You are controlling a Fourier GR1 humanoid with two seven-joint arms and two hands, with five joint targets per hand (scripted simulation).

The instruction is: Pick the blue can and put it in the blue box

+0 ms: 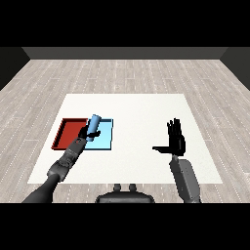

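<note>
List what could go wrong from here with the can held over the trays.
1. The left hand holds the blue can tilted, near the border between the red tray and the light blue tray; released here, it might tip or roll into the red one.
2. The can may land on a rim and bounce out.

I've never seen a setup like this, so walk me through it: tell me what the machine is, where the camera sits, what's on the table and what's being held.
This is a humanoid robot seen from its own head, looking down across a white table. Two grey forearms come in from the lower corners, each ending in a black robot hand. The left robot hand is curled round a blue can, holding it over where a red tray meets a light blue tray; they lie side by side. The right robot hand is open, holding nothing, raised over bare table.
</note>
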